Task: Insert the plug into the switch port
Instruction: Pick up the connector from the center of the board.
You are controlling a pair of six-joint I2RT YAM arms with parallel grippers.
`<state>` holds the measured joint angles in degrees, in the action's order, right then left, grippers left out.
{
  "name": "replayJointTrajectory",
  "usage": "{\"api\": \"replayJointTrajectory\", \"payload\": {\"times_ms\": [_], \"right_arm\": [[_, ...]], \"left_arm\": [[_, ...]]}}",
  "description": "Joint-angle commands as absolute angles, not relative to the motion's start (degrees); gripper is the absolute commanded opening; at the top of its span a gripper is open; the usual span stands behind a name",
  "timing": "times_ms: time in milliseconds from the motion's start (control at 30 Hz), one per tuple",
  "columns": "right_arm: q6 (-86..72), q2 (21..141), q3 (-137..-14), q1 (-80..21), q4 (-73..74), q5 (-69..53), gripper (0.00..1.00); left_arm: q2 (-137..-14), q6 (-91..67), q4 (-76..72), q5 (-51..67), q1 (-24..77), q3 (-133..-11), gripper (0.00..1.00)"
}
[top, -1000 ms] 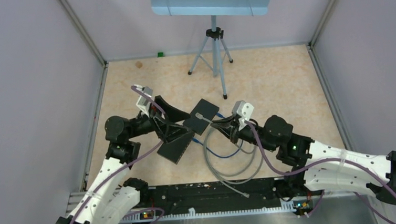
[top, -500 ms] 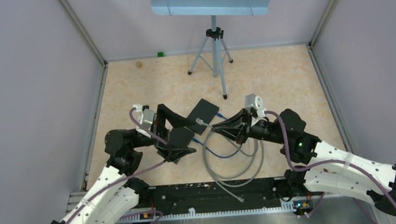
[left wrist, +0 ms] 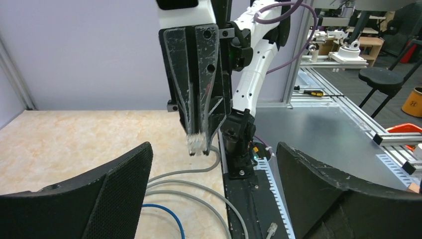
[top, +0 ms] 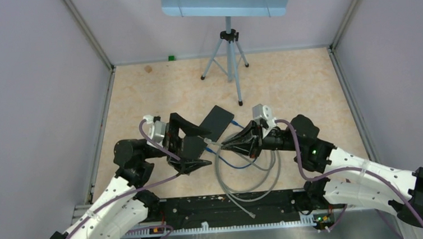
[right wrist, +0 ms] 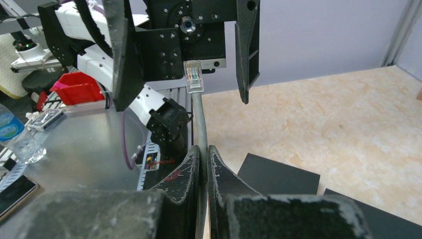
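Top camera: high above the near edge of the table (top: 285, 86), looking steeply down from far off, whole table in frame. Left wrist camera: low, close, facing the right arm (left wrist: 254, 74) past the left fingers (left wrist: 117, 191). Right wrist camera: close, facing the opposite way toward the left arm (right wrist: 99, 59) along the right fingers (right wrist: 185, 169). Both wrist views share the plug (left wrist: 197, 143), and probably the same grey cable (left wrist: 184, 173); top view covers both.

A tripod (top: 228, 37) stands at the upper middle of the beige worktop (top: 297, 85), carrying a pale blue perforated plate (top: 226, 0). A small green block (top: 170, 57) sits at the far edge, left of it.
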<state>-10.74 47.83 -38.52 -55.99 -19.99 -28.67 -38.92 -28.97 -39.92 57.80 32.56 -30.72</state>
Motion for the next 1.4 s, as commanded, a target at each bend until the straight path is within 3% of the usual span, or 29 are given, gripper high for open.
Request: {"api": "replayJointTrajectory", "payload": {"times_ms": [0,333,500,600,800,1000,1267,1367], "right_arm": [[-10.7,49.3,-41.0,-55.5,-23.5,-29.6,0.0],[-10.2,50.0,-41.4,-55.5,-24.2,-29.1,0.0],[-9.1,49.9,-42.3,-55.4,-20.0,-30.5,0.0],[-8.4,50.8,-44.7,-55.5,-15.8,-34.5,0.0],[-6.7,52.3,-48.4,-55.5,-8.7,-39.6,0.0],[-5.1,52.3,-52.4,-55.5,-0.8,-40.7,0.0],[-6.8,55.8,-57.6,-55.3,6.8,-47.5,0.0],[-6.2,58.3,-60.4,-55.3,10.2,-50.5,0.0]], "left_arm": [[-39.3,-27.7,-42.7,58.5,33.6,-31.0,0.97],[-39.6,-24.9,-38.7,60.4,34.5,-32.0,0.88],[-39.0,-21.4,-34.6,59.6,34.5,-33.2,0.77],[-38.4,-16.9,-32.6,60.4,34.5,-33.7,0.78],[-32.8,-1.4,-30.0,64.3,34.5,-32.2,0.81],[-26.9,23.1,-14.8,65.5,34.6,-34.4,0.82],[-28.6,50.7,5.3,67.8,34.6,-39.3,0.73],[-29.7,55.4,7.7,68.9,34.6,-40.9,0.64]]}}
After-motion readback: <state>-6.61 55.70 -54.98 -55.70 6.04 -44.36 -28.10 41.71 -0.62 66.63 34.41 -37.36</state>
